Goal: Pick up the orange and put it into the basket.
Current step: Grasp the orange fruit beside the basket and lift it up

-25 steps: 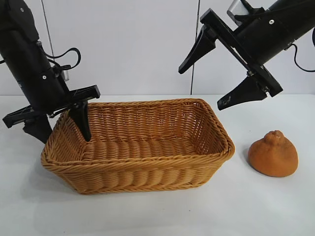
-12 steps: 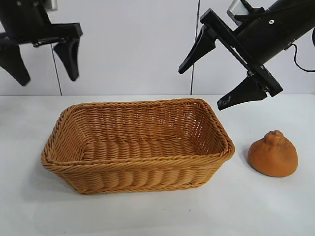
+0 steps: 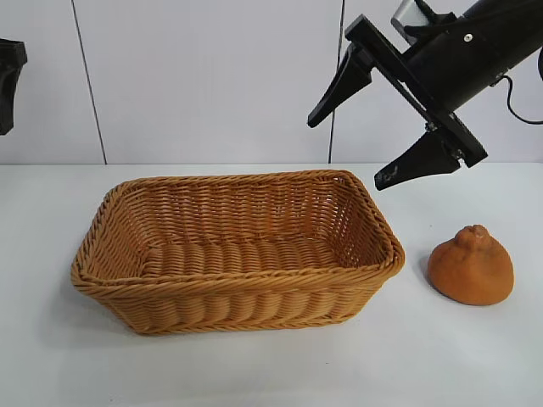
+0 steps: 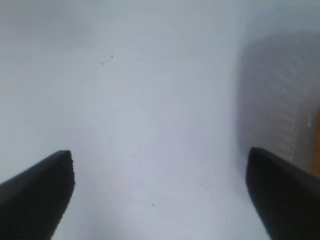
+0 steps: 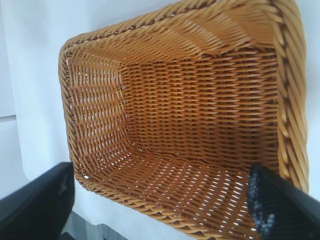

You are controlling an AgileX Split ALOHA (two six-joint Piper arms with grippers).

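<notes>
Since before, left gripper (image 4: pixel 160 200) rose away from the basket (image 3: pixel 237 292), fingers open. Right gripper (image 3: pixel 386 110) hovers open above; orange (image 3: pixel 471 265) sits right on the table (image 3: pixel 271 373). Round fruit may roll if pinched off-centre.

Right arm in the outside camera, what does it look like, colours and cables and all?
The right arm's black gripper has two tapered, pointed black fingers on a straight black bar. Small silver screws dot the matte black body, a grey metal part sits on top, and a black cable loops behind.
</notes>
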